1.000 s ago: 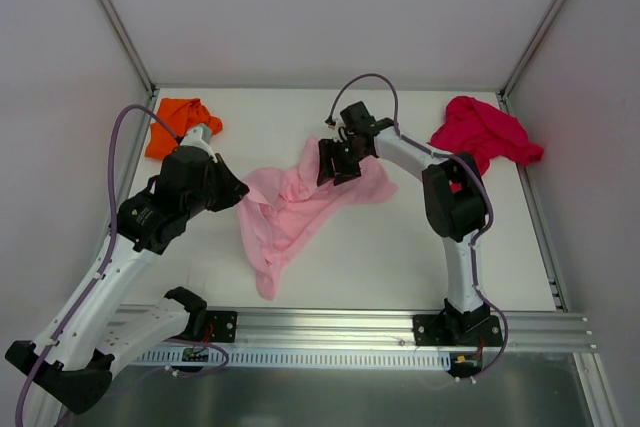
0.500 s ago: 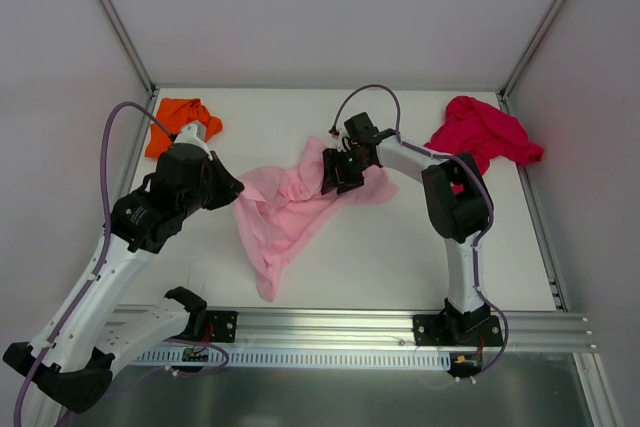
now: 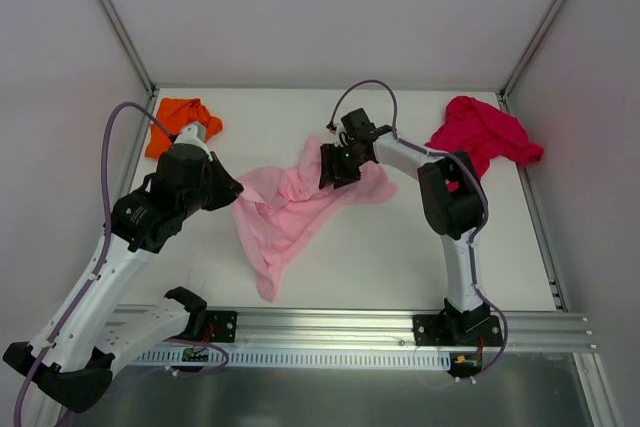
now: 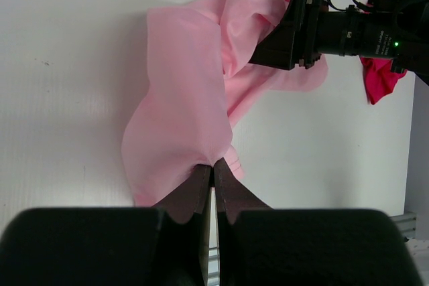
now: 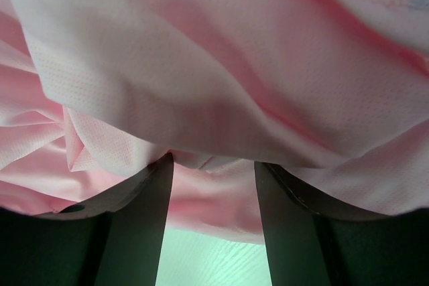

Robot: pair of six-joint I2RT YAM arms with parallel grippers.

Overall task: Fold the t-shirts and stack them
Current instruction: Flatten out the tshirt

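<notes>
Light pink thin cloth t-shirt [image 3: 285,209]: sprawls unfolded and rumpled across the middle of the white table [image 3: 400,247], left edge pinched up into a peak, far right part bunched in soft folds, a narrow tail trailing toward the near edge. Bright orange cloth t-shirt [image 3: 178,123]: sits crumpled in a small heap at the far left corner, well apart from the pink. Crimson red cloth t-shirt [image 3: 487,135]: lies wadded in a larger heap at the far right corner, likewise apart.
</notes>
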